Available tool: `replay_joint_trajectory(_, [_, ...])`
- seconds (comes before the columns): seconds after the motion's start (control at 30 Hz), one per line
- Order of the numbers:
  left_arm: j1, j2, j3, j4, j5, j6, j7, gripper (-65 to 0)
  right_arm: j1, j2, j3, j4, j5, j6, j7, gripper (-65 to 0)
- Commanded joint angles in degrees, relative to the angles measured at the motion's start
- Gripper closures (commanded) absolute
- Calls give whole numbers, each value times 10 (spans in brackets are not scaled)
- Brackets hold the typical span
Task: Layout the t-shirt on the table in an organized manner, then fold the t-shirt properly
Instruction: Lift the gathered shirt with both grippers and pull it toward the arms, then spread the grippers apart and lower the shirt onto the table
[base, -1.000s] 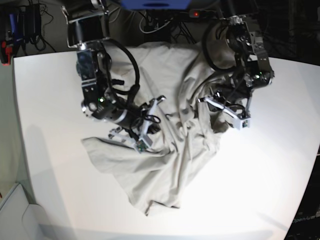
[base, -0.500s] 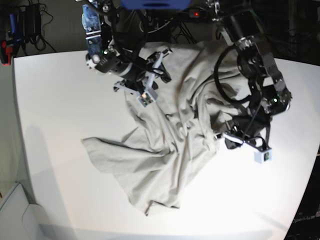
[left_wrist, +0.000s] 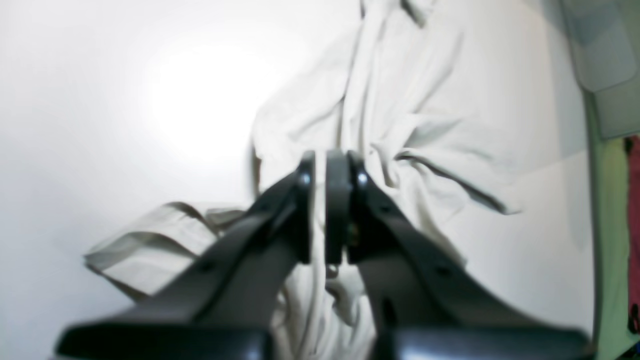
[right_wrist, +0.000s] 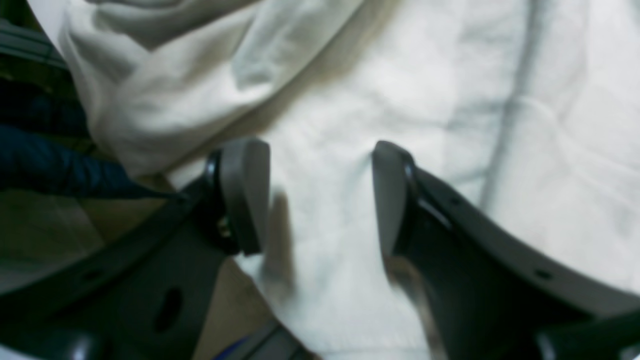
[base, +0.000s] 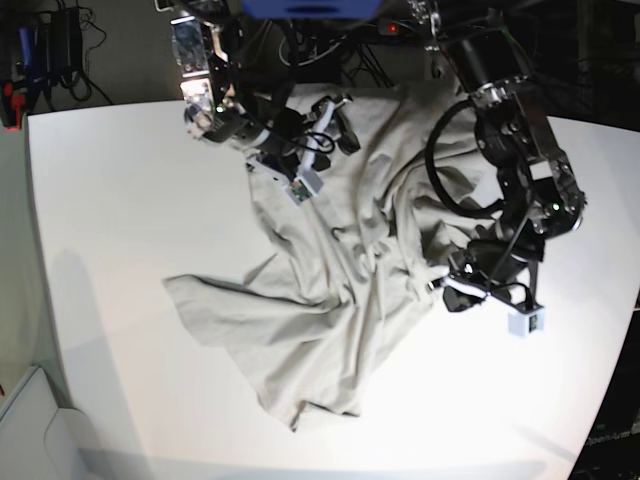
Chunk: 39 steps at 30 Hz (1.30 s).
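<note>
T-shirt (base: 340, 290) lay crumpled mid-worktop (base: 110, 240), left claw (left_wrist: 327, 210) pinched together above its right side, right claw (right_wrist: 315, 200) spread apart over cloth at far edge.

The soft, wrinkled short-sleeved cloth t-shirt (base: 340, 270) is plain pale grey-beige, without print. The large smooth tabletop (base: 120, 210) is matte white. At 12 o'clock, both arms' grippers are black.

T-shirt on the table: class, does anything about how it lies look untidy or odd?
Yes. The t-shirt lies crumpled in deep folds, not flat, and its far edge droops over the table beside the right tool.
</note>
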Motion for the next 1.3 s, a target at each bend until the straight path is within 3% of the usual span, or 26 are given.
replay_joint_trajectory(0.0, [-10,0,2,8,-12,-1,-10,-40,-4,0,-2,-19,-30,-5,-51,-341])
replay_joint_trajectory(0.2, [-11,0,2,7,-12,-1,-10,-40,7,1,-3,-91,-31,-5,-19,-340])
replay_joint_trajectory(0.47, [-15,0,6,6,-10,-1,-16,-40,23,39,-2,-153,-31,-15,24,-339])
replay_joint_trajectory(0.57, [-34,0,6,-18,-11,-1,-16,-40,32,65,-2,-153,-31,-47,24,-339])
replay_joint_trajectory(0.97, [-73,5,7,-100,-12,-1,-33,-40,96,179,4,-174,-31,-49,21,-339])
replay_joint_trajectory(1.27, [-74,3,60,-102,-10,-1,-43,-40,223,235,53,-324,-31,-49,47,-340])
